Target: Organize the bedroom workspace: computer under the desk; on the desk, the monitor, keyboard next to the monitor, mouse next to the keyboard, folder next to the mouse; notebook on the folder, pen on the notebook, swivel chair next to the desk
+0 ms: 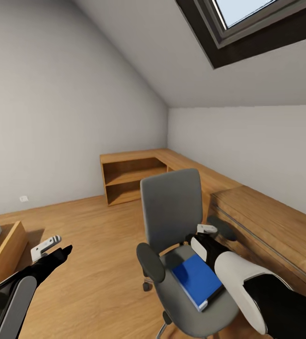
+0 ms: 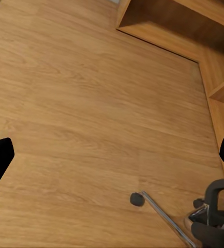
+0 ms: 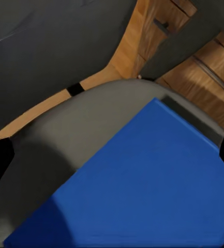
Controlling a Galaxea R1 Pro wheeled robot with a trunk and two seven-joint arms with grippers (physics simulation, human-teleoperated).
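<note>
Broadly, the room was an attic bedroom with a wood floor (image 1: 96, 245), a low wooden shelf unit (image 1: 134, 176) in the far corner and a wooden chest (image 1: 270, 230) along the right wall.

Chair (image 1: 171, 212) stood mid-floor beside the chest, back upright, seat facing the robot; one chrome leg and a caster (image 2: 137, 199) showed in the left wrist view.

Folder (image 1: 197, 280) lay flat on the seat, skewed, its near corner close to the seat's front edge (black spine along the chest-side edge). In the right wrist view its blue cover (image 3: 148, 191) sat directly below the camera, grey seat (image 3: 75, 129) beyond it.

Right gripper (image 1: 204, 242) hovered over the folder's far end, just above the seat; fingers were spread, dark tips at both edges of the wrist frame, nothing between them. Left gripper (image 1: 53, 249) hung over bare floor well left of the chair, fingers likewise spread and empty.

Judgement: step in hand was the folder pickup. A flat folder offers no face to pinch from above; better to approach an overhanging or free edge, tilt the wrist, slip one finger under and close on the spine side. Keep downward force light: the chair can roll.
</note>
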